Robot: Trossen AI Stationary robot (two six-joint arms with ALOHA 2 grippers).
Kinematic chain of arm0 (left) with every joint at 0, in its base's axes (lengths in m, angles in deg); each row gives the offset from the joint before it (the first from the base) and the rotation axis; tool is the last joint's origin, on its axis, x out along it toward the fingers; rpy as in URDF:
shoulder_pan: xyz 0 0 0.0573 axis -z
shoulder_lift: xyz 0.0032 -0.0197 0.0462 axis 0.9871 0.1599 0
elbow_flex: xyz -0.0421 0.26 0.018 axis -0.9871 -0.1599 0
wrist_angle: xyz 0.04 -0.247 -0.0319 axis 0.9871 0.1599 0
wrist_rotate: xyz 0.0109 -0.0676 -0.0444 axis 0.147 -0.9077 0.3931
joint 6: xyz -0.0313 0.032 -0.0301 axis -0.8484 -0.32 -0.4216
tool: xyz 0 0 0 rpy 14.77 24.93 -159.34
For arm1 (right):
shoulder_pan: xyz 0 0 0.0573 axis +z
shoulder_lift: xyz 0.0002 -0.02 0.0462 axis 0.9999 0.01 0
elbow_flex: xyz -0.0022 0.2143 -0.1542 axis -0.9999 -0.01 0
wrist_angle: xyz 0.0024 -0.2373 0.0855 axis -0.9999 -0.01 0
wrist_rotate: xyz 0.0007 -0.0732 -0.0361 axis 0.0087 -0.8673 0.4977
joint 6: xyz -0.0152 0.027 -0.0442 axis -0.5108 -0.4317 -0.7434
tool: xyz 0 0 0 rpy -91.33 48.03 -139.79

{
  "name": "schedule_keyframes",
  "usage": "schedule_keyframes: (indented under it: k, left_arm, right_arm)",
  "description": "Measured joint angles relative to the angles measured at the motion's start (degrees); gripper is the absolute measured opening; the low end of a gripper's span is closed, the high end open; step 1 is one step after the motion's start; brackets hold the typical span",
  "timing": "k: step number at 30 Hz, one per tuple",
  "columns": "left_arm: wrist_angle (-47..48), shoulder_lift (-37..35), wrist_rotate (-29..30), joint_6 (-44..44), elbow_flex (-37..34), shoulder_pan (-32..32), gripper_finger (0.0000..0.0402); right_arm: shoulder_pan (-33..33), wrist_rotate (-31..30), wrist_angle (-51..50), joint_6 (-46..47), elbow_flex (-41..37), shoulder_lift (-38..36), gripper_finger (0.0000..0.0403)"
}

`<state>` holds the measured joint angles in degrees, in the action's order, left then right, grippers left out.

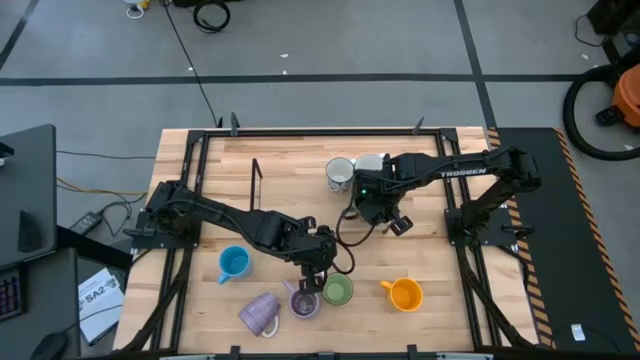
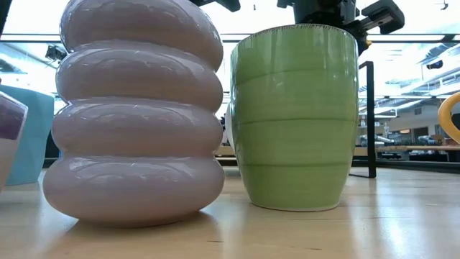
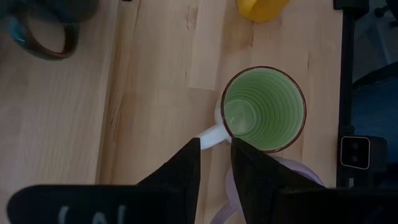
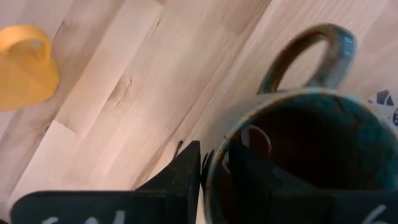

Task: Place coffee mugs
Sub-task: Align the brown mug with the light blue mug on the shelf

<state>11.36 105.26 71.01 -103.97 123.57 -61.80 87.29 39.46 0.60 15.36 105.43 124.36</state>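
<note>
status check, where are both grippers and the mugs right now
Left gripper straddling green mug's handle. Right gripper astride dark glazed mug's rim, grip unclear. Ribbed lilac mug crowds the green one.

In the high view the dark glazed mug [image 1: 368, 190] sits near the table's [image 1: 270, 180] middle but is almost wholly covered by the right gripper [image 1: 372, 196], so its shape cannot be read there; the right wrist view cuts its rim off at the picture's edge. The pale mug [image 1: 368, 162] behind it is half hidden by the arm. Near the front edge, the left gripper [image 1: 318, 276] overlaps the upright lilac mug [image 1: 303, 302], hiding part of its rim. In the low view that lilac mug [image 2: 136, 108] and the green mug [image 2: 295, 115] block most of the table, and the blue mug [image 2: 32, 137] and orange mug [image 2: 451, 115] show only as slivers.
</note>
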Motion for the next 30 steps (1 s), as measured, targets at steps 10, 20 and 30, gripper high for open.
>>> schedule_keyframes:
  k: [10,20,30]
  left_arm:
    - [0.00,0.00,0.00,-0.01,0.00,-0.01,0.0096]
    - [0.01,0.00,-0.01,-0.02,0.00,-0.02,0.0096]
    - [0.02,0.00,0.01,-0.02,0.00,-0.02,0.0096]
  right_arm:
    - [0.00,0.15,-0.05,0.01,0.00,0.02,0.0143]
    - [0.00,-2.14,-0.08,0.01,-0.02,0.02,0.0165]
    - [0.14,-2.46,-0.08,-0.05,-0.02,0.02,0.0165]
